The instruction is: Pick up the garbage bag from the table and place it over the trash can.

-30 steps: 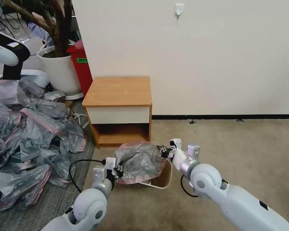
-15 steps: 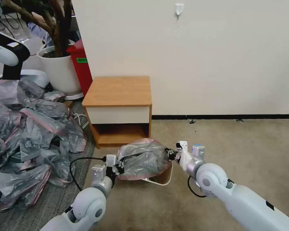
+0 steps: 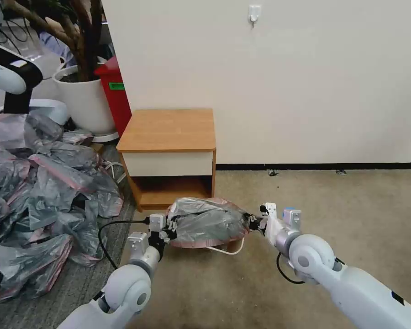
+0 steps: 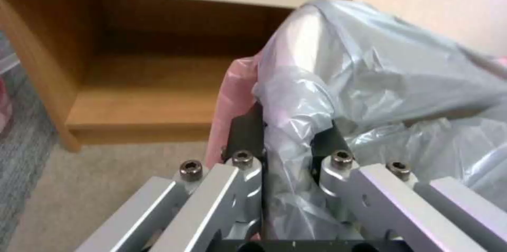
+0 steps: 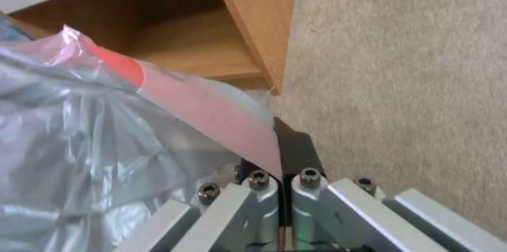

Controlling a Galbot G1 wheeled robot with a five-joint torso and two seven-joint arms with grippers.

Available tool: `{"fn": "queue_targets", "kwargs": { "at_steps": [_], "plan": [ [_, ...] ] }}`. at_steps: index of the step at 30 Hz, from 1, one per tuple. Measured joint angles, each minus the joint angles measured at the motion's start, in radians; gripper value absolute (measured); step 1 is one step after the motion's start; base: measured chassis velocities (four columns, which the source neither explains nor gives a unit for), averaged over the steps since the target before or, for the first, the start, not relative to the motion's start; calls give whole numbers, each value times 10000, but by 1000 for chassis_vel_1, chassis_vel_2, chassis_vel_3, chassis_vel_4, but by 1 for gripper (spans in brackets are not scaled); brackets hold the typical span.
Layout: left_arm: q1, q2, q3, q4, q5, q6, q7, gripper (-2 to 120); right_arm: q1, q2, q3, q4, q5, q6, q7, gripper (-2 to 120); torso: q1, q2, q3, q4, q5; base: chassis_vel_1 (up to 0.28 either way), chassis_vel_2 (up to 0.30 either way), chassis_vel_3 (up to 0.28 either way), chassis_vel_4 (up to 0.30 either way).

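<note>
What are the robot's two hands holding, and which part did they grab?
Both hold the garbage bag by its pink-banded rim: the left gripper pinches the left side, the right gripper the right side, stretching it above the trash can.

The garbage bag (image 3: 208, 223) hides most of the trash can (image 3: 226, 249)

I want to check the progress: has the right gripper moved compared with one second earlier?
Yes. The right gripper, shut on the garbage bag, has shifted rightward, away from the table, pulling the bag flatter over the trash can.
</note>
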Motion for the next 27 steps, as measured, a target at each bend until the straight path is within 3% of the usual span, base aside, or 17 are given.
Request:
{"fn": "queue_targets", "kwargs": {
  "at_steps": [11, 21, 27],
  "plan": [
    [-56, -143, -26, 152, -15, -426, 221, 9, -308, -17, 314, 117, 220, -369, -4, 2, 0, 0, 0, 0, -1, 0, 0, 0, 0],
    [10, 36, -45, 248, 161, -1072, 1137, 9, -124, -129, 351, -216, 252, -766, 52, 37, 0, 0, 0, 1, -1, 0, 0, 0, 0],
    [72, 38, -87, 398, 392, -1343, 1369, 9, -96, -246, 442, -414, 199, -811, 64, 59, 0, 0, 0, 0, -1, 0, 0, 0, 0]
  ]
}}
